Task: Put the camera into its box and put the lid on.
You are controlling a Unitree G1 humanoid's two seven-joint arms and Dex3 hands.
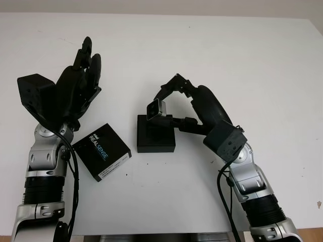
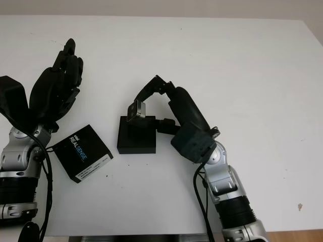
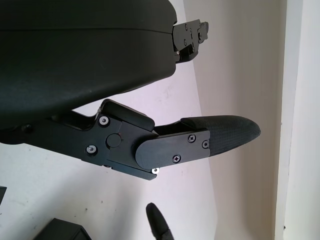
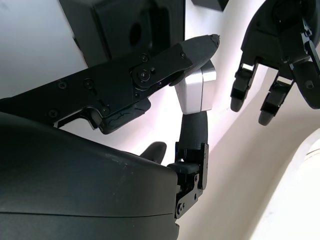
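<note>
My right hand is shut on a small silver camera and holds it just above the far edge of the open black box in the middle of the table. The right wrist view shows the camera pinched between fingertips, with the box beyond. The box lid, black with RealSense lettering, lies flat to the left of the box. My left hand is open, raised above the table just beyond the lid.
The white table stretches wide behind and to the right of the box. Its front edge runs along the bottom between my two arms.
</note>
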